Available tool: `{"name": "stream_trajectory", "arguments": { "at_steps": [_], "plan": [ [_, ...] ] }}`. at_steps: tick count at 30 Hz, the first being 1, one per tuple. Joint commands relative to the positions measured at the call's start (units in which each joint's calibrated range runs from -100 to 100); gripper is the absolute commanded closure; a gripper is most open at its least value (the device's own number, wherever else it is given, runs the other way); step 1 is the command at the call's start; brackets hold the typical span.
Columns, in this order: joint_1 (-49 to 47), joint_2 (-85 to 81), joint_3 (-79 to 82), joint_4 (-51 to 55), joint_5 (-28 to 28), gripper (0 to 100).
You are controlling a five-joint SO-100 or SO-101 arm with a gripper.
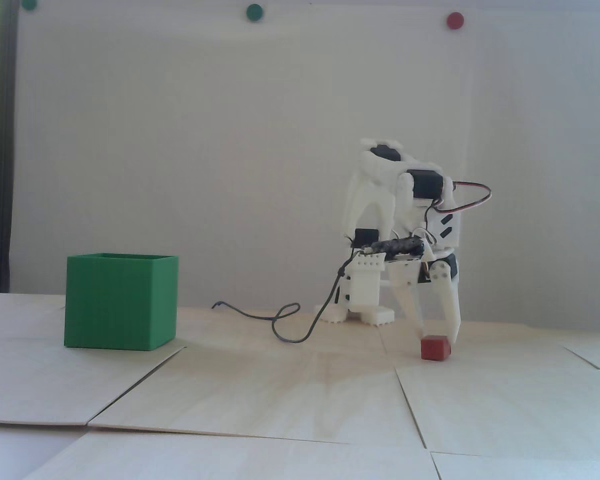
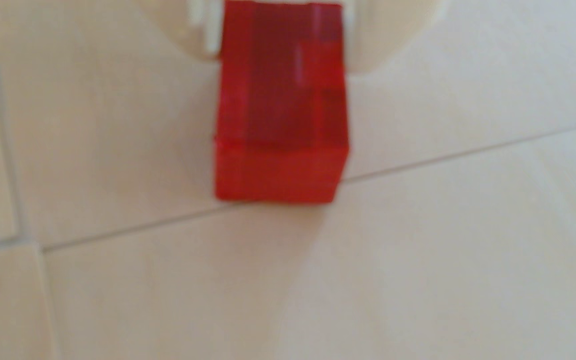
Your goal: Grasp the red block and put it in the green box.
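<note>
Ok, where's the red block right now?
In the fixed view the red block sits on the table at lower right, between the closed tool's fingertips, far right of the green box.

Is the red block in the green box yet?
Out: the red block sits on the table, right of the green box, under the gripper.

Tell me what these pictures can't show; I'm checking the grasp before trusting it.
- Inside of the green box: hidden by its own walls in the fixed view.
- Contact between gripper and red block: too small in the fixed view.
- Fingers: cut off by the top edge and blurred in the wrist view.
</note>
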Motion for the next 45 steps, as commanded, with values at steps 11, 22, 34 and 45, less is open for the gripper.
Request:
{"name": "stream_trajectory", "arguments": {
  "at_steps": [11,22,34,45],
  "plan": [
    [5.4,-3.1,-10.6,7.7,0.4,98],
    [20.1,-9.5,-47.5,29.2,6.1,98],
    [53.3,-22.9,-49.1,29.2,18.5,98],
    [68.4,-18.3,-44.2,23.6,26.7,98]
  ]
}}
